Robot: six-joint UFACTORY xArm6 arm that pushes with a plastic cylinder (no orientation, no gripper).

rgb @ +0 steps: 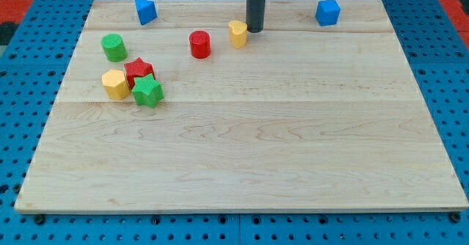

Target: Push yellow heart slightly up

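Observation:
The yellow heart lies near the top middle of the wooden board. My tip stands just to the heart's right and slightly above it, close to or touching its upper right edge. The dark rod rises straight up out of the view's top.
A red cylinder sits left of the heart. A blue block is at top left and a blue cube at top right. At the left are a green cylinder, a red star, a yellow hexagon and a green star.

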